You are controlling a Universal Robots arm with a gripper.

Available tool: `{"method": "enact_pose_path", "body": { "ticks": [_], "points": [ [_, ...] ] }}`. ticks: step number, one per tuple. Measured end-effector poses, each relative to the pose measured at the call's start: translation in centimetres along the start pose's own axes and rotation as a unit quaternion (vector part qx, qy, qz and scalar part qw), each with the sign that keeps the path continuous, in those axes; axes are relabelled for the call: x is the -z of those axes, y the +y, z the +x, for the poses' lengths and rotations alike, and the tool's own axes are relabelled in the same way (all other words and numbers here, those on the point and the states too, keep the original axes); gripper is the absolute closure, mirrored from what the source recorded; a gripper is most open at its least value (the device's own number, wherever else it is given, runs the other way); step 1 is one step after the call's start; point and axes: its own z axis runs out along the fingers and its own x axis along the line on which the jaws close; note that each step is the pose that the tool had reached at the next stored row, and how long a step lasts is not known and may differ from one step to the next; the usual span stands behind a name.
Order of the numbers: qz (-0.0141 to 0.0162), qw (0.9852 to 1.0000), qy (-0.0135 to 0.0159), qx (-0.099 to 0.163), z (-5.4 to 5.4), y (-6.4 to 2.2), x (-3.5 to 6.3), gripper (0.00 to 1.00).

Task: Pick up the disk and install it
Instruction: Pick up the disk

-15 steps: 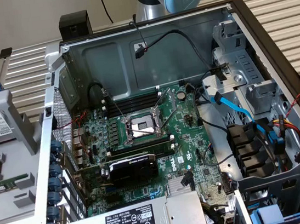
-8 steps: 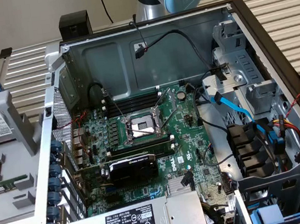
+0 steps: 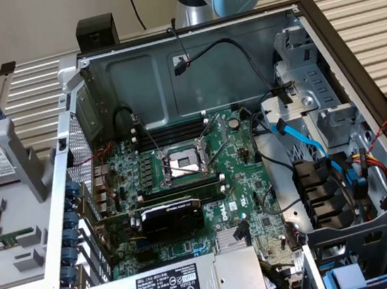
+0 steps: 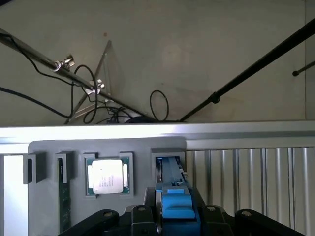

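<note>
The disk (image 4: 172, 169) stands on edge in a slot of the grey holder (image 4: 49, 147) on the worktop (image 4: 246, 172) (rigid, weighty, probably shock-sensitive). It is best held across its blue rails, clear of the label. The tool (image 4: 174, 216) straddles its end; I cannot tell whether it grips.
</note>
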Motion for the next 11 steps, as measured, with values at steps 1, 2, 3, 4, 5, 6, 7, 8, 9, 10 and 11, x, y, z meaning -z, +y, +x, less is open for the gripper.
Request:
{"method": "enact_pose_path", "body": {
  "ticks": [1, 2, 3, 4, 5, 6, 7, 8, 9, 10, 11],
  "points": [
    [0.0, 1.0, 0.0, 0.001, 0.0, 0.0, -0.01, 0.63],
    [-0.0001, 1.0, 0.0001, 0.002, 0.0, 0.0, -0.01, 0.63],
    [-0.0001, 1.0, 0.0001, 0.004, 0.0, 0.0, -0.02, 0.63],
    [-0.0001, 1.0, 0.0001, 0.005, -0.01, 0.0, -0.03, 0.63],
    [-0.0002, 1.0, 0.0002, 0.007, -0.01, 0.01, -0.04, 0.63],
    [-0.0003, 1.0, 0.0002, 0.009, -0.01, 0.02, -0.06, 0.63],
    [-0.0004, 0.9999, 0.0003, 0.012, -0.01, 0.02, -0.08, 0.63],
    [-0.0006, 0.9999, 0.0004, 0.014, -0.01, 0.03, -0.09, 0.63],
    [-0.0006, 0.9999, 0.0004, 0.016, -0.01, 0.03, -0.09, 0.63],
    [-0.0007, 0.9999, 0.0004, 0.016, -0.01, 0.03, -0.09, 0.63],
    [-0.0006, 0.9999, 0.0005, 0.016, -0.03, 0.03, -0.07, 0.63]
  ]
}}
